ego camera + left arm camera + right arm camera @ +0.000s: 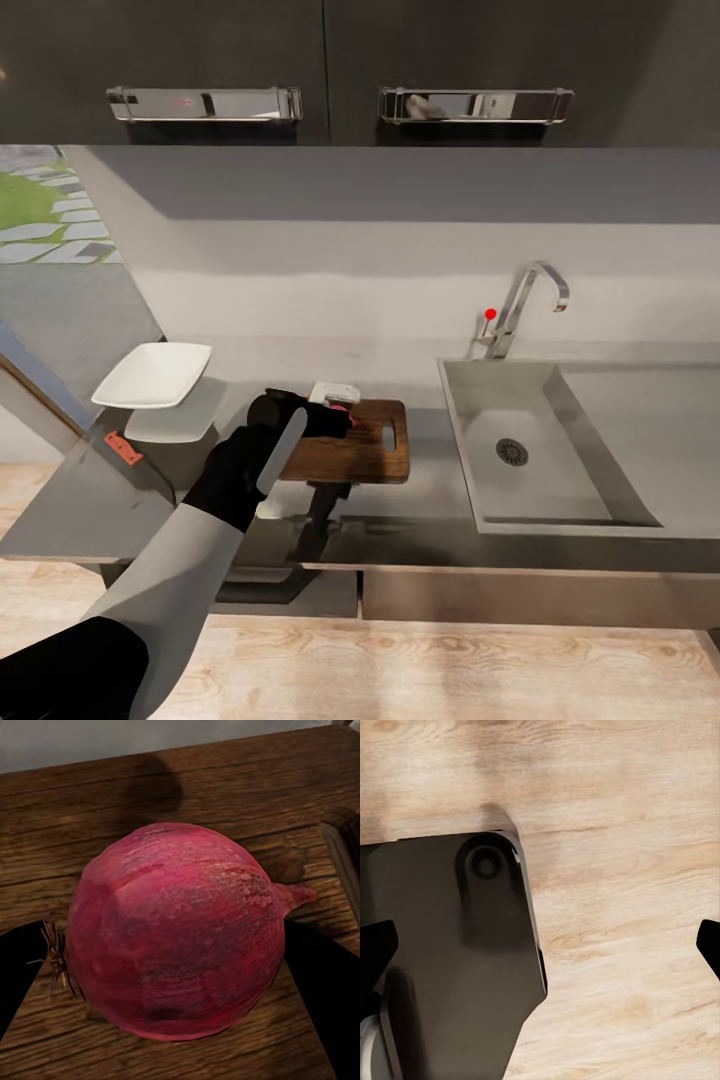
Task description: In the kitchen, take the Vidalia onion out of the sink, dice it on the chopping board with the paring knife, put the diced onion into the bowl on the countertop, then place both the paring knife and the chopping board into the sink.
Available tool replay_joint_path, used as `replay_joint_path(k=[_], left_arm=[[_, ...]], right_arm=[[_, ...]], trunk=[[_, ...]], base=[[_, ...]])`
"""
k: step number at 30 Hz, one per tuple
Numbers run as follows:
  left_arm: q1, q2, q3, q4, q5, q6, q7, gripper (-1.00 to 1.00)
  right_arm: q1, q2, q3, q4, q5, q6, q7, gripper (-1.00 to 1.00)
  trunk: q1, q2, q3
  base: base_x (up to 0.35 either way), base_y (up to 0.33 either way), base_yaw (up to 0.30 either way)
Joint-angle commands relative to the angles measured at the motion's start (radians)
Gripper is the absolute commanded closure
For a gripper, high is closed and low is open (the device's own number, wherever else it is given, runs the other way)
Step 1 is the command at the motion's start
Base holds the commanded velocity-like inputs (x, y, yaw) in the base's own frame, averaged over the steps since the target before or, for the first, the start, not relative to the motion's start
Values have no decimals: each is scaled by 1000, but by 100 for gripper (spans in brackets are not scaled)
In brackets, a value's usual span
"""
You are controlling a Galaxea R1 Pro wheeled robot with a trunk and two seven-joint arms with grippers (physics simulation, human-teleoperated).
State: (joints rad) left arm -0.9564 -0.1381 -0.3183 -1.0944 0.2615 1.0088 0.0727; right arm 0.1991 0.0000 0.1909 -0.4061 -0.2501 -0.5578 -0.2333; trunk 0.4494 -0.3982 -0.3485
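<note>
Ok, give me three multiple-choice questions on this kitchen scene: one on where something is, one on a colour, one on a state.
1. Where is the round pinkish-red onion?
A. in the grey steel sink
B. over the brown wooden chopping board
C. in the shallow white bowl

2. What colour is the small knife's handle?
A. reddish
B. blue
C. white

3. How is the left gripper?
A. wide open, apart from everything
B. shut on the knife
C. shut on the onion

Answers: B, wood grain lies under the onion; A, it lies on the grey countertop; C, dark fingers flank the onion.
</note>
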Motion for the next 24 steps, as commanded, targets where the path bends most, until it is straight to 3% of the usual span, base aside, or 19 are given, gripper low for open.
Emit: replay_joint_path(k=[1, 24], left_arm=[[-1, 1, -1, -1, 8, 4, 7, 100], [-1, 2, -1, 1, 8, 4, 7, 100]], right_arm=[[0, -1, 9, -2, -9, -2, -6, -100], [0, 0, 9, -2, -9, -2, -6, -100]], trunk=[[1, -2, -2], [1, -2, -10]], base=[[11, 0, 0], [1, 0, 0]])
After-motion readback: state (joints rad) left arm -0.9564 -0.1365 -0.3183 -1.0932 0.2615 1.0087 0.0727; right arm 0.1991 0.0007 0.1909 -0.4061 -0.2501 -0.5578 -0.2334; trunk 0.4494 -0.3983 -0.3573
